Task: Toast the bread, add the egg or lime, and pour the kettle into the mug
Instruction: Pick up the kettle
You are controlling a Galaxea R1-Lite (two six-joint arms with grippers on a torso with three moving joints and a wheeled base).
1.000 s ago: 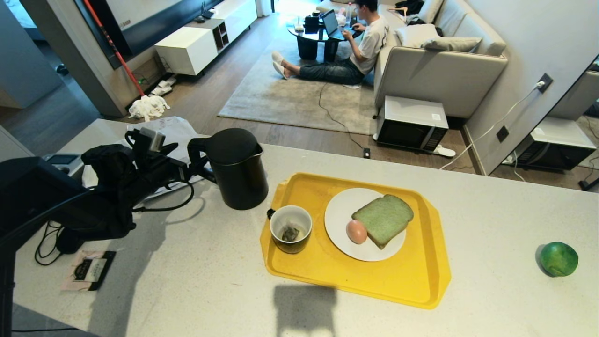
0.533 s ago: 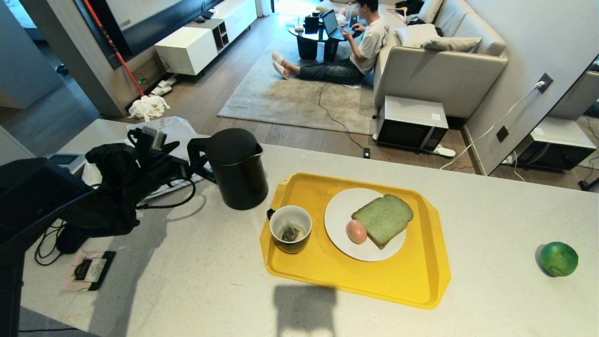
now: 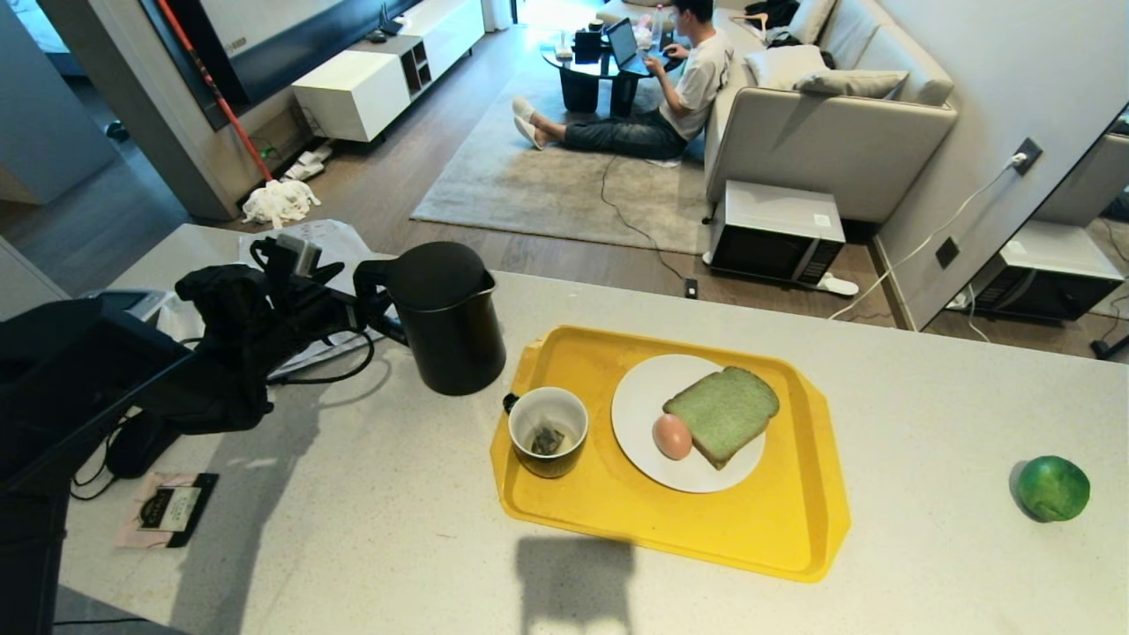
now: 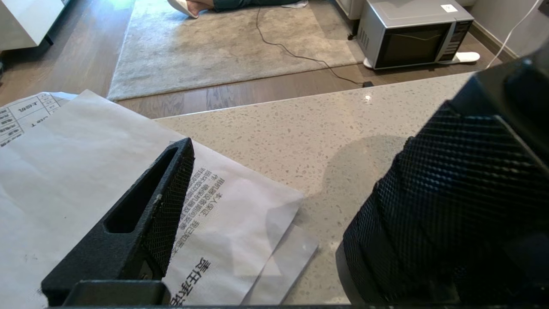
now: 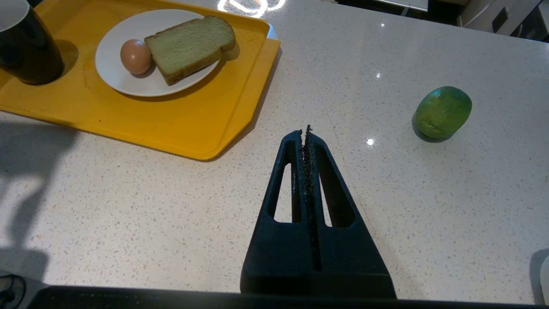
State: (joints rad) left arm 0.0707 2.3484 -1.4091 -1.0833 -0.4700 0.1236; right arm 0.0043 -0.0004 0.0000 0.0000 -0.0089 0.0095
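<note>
Speckled pale stone counter [image 3: 370,529] fills the foreground, with a living room beyond it where a person [image 3: 679,84] sits on a rug [image 3: 547,185] at a laptop, beside a grey sofa [image 3: 829,132] and a microwave [image 3: 774,231] set on the floor. On the counter sits a yellow tray [image 3: 776,529]. It carries a white plate [image 3: 644,388] holding the pale green bread [image 3: 723,413] with the pinkish-brown egg [image 3: 672,437] touching its edge. The mug [image 3: 548,431], dark outside and white inside with a tea bag in it, stands on the tray just left of the plate. The black kettle [image 3: 445,317] stands upright on the counter just behind the tray's left corner, its loop handle facing left. The left gripper [image 3: 375,309] is level with that handle, jaws spread wide just left of it, above sheets of printed paper [image 4: 85,171]; whether they touch the handle cannot be told. The lime [image 3: 1052,488] lies alone on the counter, well to the right of the tray. The right gripper [image 5: 305,133] hangs over bare counter between tray and lime, its jaws pressed together and empty.
</note>
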